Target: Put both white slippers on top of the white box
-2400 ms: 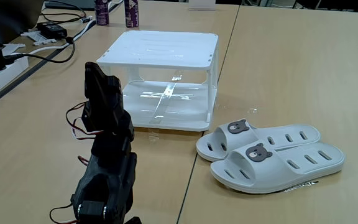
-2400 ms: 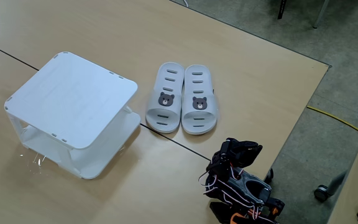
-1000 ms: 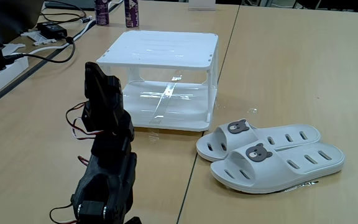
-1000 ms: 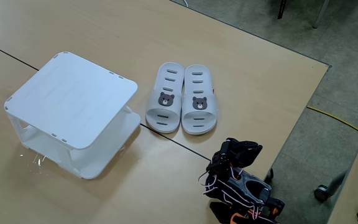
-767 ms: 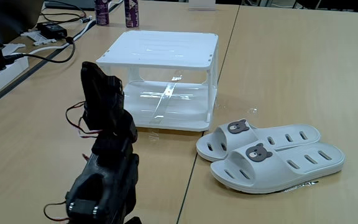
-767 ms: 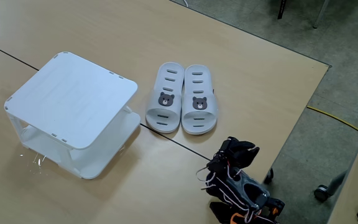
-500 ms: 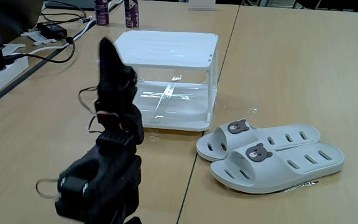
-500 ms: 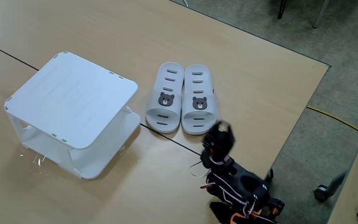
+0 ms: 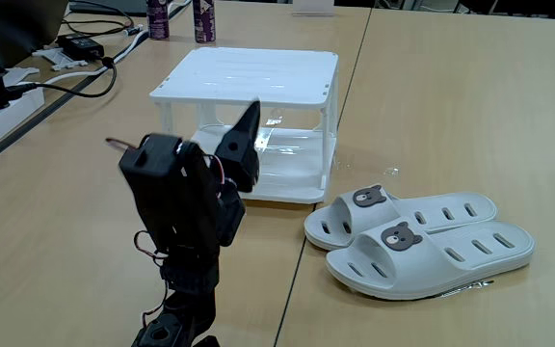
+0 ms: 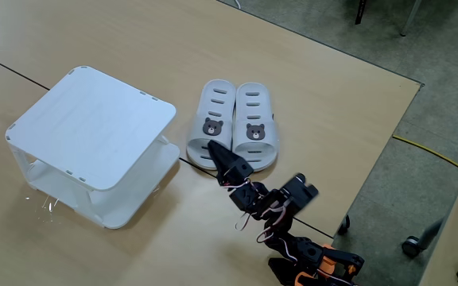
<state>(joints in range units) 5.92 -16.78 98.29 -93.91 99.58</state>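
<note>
white slippers [image 10: 233, 125] side by side (touching), beside white box [image 10: 94, 127]

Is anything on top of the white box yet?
No. The box top is bare in both fixed views. Both slippers sit side by side on the table beside it. Part of the lower shelf is hidden behind the tool.
</note>
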